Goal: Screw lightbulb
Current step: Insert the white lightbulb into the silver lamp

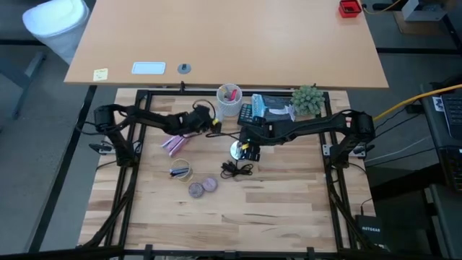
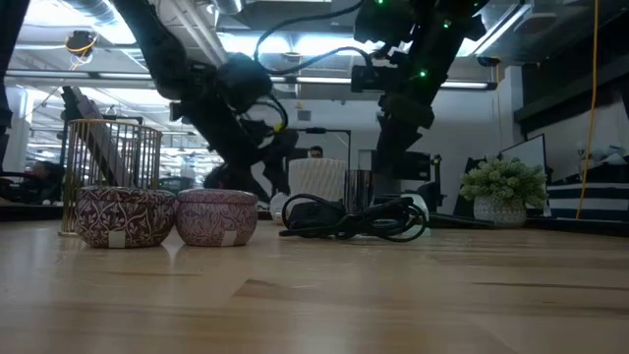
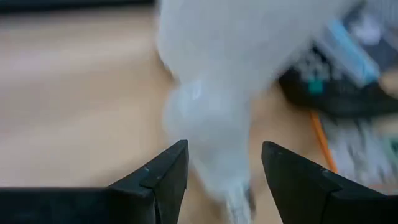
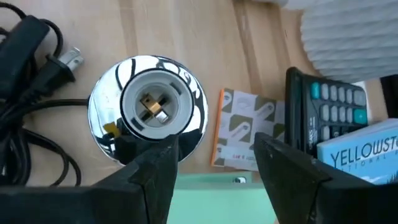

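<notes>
Landmark: lamp socket (image 4: 153,112), chrome reflector facing up, empty, brass contact showing.

Right gripper (image 4: 214,163) hangs right over the socket with fingers apart, gripping nothing. Black power cord (image 4: 28,121) is coiled just beside the socket; a small booklet (image 4: 239,134) and a calculator (image 4: 333,109) lie on its other side.

Left gripper (image 3: 224,168) is off to the side of the socket, near the pen cup (image 1: 229,100). Its fingers are apart with a blurred white shape between and beyond them, likely the lightbulb (image 3: 211,118). Can't tell if they touch it.

Handling, my read: the bulb is light, thin glass, smooth and slippery, so it cracks under hard squeeze. Grip the widest part of the globe lightly, keep the metal thread free, and hold the axis square to the socket or it cross-threads.
</notes>
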You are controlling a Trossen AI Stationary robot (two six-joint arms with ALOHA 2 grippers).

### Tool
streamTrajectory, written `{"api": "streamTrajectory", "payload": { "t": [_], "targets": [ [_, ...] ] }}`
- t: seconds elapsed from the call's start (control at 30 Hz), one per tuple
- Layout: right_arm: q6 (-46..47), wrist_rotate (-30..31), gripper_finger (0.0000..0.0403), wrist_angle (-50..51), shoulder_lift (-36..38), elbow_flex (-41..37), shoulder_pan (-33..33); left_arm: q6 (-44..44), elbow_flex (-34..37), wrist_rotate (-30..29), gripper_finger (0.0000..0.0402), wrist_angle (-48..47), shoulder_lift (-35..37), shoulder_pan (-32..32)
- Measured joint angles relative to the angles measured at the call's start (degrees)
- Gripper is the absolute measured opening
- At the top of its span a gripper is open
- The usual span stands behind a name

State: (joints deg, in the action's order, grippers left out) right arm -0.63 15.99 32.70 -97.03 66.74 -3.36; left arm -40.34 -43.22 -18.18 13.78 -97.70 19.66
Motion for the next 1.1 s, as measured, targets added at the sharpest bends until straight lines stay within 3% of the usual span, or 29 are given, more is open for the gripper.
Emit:
{"api": "streamTrajectory", "payload": {
  "t": [0.27, 0.6, 0.93, 1.1],
  "targets": [
    [-1.6, 2.0, 0.0216, 0.3, 0.0, 0.0, 0.0, -4.3, 0.0, 1.0, 0.0196, 2.1, -5.8, 0.0],
    [-2.8, 2.0, 0.0216, 0.2, -0.1, 0.0, 0.0, -3.2, -2.4, 1.4, 0.0196, 2.2, -6.4, 1.1],
    [-2.7, 2.0, 0.0216, 0.2, -0.1, 0.0, 0.0, -14.7, -2.5, 1.3, 0.0196, 1.7, -6.4, 1.8],
    [-2.7, 2.0, 0.0216, 0.3, -0.1, 0.0, 0.0, -16.0, -2.5, 1.1, 0.0196, 1.8, -6.4, 2.6]
  ]
}}
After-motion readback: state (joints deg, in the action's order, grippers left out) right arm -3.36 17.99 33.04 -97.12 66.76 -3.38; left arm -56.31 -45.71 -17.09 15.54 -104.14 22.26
